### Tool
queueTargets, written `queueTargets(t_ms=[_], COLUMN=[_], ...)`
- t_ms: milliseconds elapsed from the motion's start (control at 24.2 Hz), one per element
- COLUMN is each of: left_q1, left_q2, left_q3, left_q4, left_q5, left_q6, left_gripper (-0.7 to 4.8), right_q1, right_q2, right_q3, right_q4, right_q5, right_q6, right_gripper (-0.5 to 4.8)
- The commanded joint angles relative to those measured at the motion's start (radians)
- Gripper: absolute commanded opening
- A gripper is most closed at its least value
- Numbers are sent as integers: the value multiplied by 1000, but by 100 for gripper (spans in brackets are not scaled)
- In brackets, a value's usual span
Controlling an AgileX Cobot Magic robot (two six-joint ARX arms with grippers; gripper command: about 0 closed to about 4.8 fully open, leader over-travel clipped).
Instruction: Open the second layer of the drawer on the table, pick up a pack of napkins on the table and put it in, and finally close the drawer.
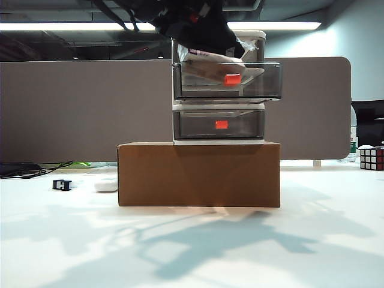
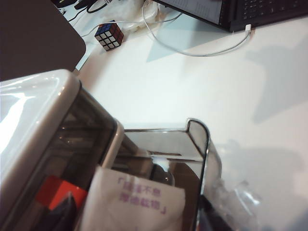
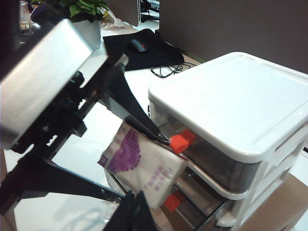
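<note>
- Left claw [image 3: 143, 169]: above the front of the drawer [image 3: 231, 96], fingers spread wide on either side of the pack of napkins [image 3: 127, 154], one finger along its upper edge, the other below it.
- Pack of napkins: tilted, purple print showing, lower end down inside the second layer [image 1: 264, 81], upper end above the drawer's rim. Not actually gripped, merely resting between the fingers.
- Second layer: standing well out of the white frame, orange-red handle [image 1: 233, 79] at its front. Bottom tier closed, flush with the frame.
- Right claw [image 3: 137, 214]: higher up, out in front of the drawer, fingers pressed together into a narrow point, nothing between them.
- Drawer: on top of a brown cardboard box [image 1: 198, 174] about mid-tabletop [image 1: 300, 252].
- Toward the left edge of the tabletop: small white rounded case [image 1: 106, 185] and small black item [image 1: 62, 185], near each other, the case right beside the box.
- At the far right edge: puzzle cube [image 1: 372, 158].
</note>
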Motion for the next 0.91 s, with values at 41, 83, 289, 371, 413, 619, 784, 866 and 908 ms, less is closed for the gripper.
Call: queueTargets(t_ms=[41,83,289,371,413,619,784,866,908], left_q1=[-2,-2,-2,-3,-10,-32,-32,-32,-29], left_q2=[-6,-6,-18,-43,-66,-199,-201,-181,-177], left_q3=[3,3,3,3,3,3,-12,-33,-42], left_q4=[-1,-1,-10,-31,-55,-277,-392,-360,-347], left_q5=[-8,-13,-69,-117,-134,79,245,245,231], left_q6=[3,3,4,3,1,-196,-224,-225,-225], left_gripper=[346,346,347,345,344,73,-6,-6,-6], right_q1=[0,0,0,0,0,0,-3,-3,-3], right_q2=[-2,-2,-2,-2,-2,46,230,307,339], right_q3=[6,6,6,6,6,9,164,238,270], right_q4=[5,5,3,7,15,213,224,208,195], right_q5=[-2,-2,-2,-1,-1,5,-6,-5,-5], right_q6=[1,1,1,1,1,67,89,92,92], right_gripper=[-5,-5,-5,-5,-5,-5,-5,-5,-5])
